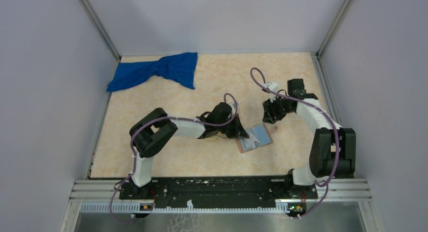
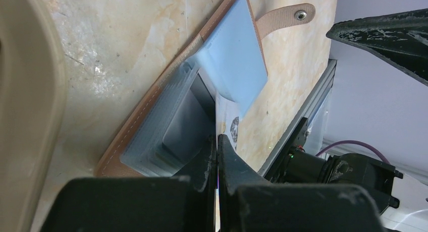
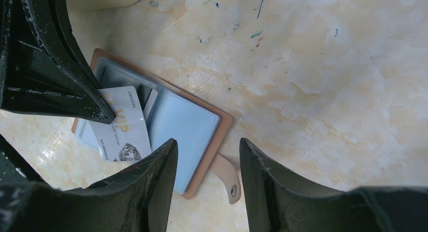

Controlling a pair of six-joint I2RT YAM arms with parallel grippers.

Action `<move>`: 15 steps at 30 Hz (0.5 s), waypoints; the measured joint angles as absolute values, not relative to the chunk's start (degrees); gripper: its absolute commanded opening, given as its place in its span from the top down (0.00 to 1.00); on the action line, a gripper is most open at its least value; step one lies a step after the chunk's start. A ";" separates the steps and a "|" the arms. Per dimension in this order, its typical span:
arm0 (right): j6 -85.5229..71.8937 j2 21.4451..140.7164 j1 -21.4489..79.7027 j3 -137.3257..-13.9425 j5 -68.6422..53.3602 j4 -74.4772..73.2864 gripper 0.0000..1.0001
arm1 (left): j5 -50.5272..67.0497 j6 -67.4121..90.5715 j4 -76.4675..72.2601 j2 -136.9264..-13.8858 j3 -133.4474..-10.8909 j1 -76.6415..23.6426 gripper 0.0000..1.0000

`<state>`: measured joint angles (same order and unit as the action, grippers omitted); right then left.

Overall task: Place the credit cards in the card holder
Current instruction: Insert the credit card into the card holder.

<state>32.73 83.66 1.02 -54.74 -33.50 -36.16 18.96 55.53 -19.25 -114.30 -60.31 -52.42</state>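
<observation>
— What do we have around the work?
— A crumpled blue cloth (image 1: pixel 156 70) lies at the far left of the table (image 1: pixel 202 161), well apart. The tan tray (image 2: pixel 25 116) sits just beside the card holder (image 1: pixel 255 137), and our left arm's wrist hangs over the holder's near-left edge.
— How do we stand?
— Our left arm reaches low to mid-table; the left gripper (image 2: pixel 217 141) is pinched tight on the pale grey VIP card (image 3: pixel 123 126). The right arm is bent, and the right gripper (image 3: pixel 208 146) hovers just beyond the holder, jaws partly apart and empty.
— And the holder?
— It lies open, blue-grey inside up, snap strap (image 3: pixel 229 176) out flat. The card slants across its clear-pocket half; we cannot tell whether it is in. Something dark shows in that pocket.
</observation>
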 measured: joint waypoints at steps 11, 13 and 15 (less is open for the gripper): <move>32.71 83.66 1.02 -54.74 -33.52 -36.16 0.52 | 21.21 55.51 -21.02 -116.84 -62.08 -52.75 1.00; 32.71 83.66 1.02 -54.74 -33.54 -36.16 0.52 | 21.67 55.51 -21.12 -117.10 -62.24 -52.75 1.00; 32.71 83.66 1.02 -54.74 -33.56 -36.16 0.52 | 22.13 55.51 -21.39 -117.34 -62.33 -52.75 1.00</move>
<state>32.71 83.66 1.02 -54.74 -33.56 -36.16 22.13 55.51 -21.39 -117.34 -62.33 -52.75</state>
